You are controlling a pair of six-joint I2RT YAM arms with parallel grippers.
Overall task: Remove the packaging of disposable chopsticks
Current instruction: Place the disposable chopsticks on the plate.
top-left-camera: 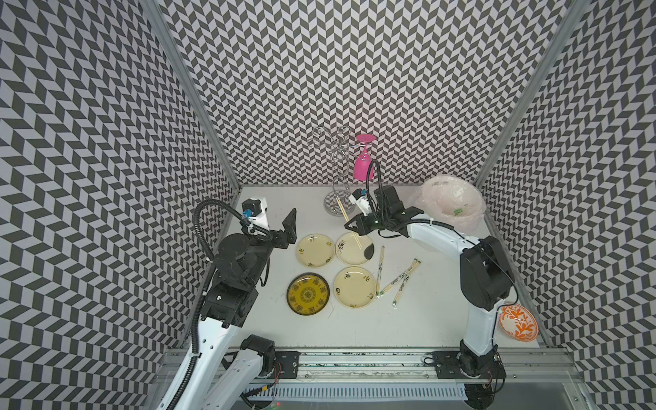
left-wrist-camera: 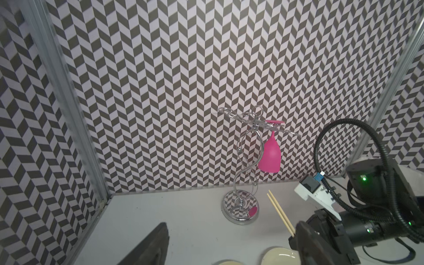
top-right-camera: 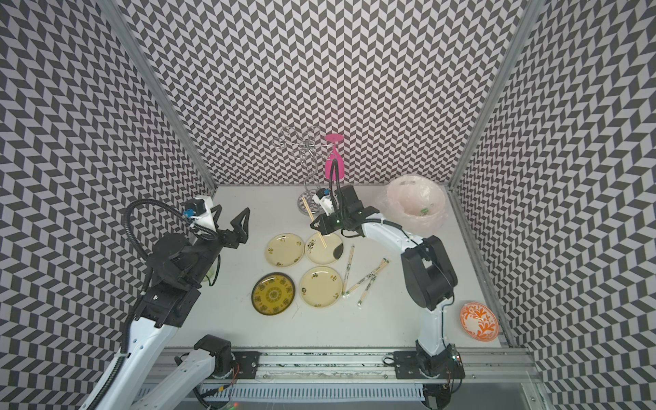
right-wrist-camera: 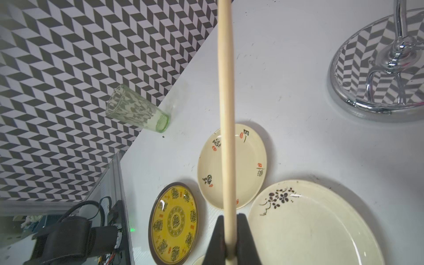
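**Wood bare in my right tool, three sleeves waiting**

Wooden and pale, a bare pair of chopsticks (top-left-camera: 341, 209) sat clenched in my right tool (top-left-camera: 351, 226), with no wrapper on it that I could see. My right wrist view showed the jaws pinched tight on the pair. The sticks slanted above the flowered plate (top-left-camera: 349, 258) with their lower tips over its bowl. Whether they touched it I could not tell. My left tool (top-right-camera: 230, 220) hung released and empty, jaws spread wide, well apart to the left of the plates.

I judged this pair done with its stripping, so the step in hand was laying it on the plate. A green scrap (top-left-camera: 458, 212) lay inside the pink bin bag (top-left-camera: 431, 191); I took it for a discarded wrapper, though it was too small to be sure.

Three wrapped pairs lay on the desk (top-left-camera: 426, 312) to the right of the plates. One sleeve (top-left-camera: 381, 266) lay alone just beside the flowered plate, and two crossed sleeves (top-left-camera: 400, 278) lay further out.

The next move called for lowering my right tool until the sticks rested across the plate, and releasing only then, since round wood rolls. After that I would need a flat pinch on the lone sleeve's end, with my left tool brought in to take the other end.
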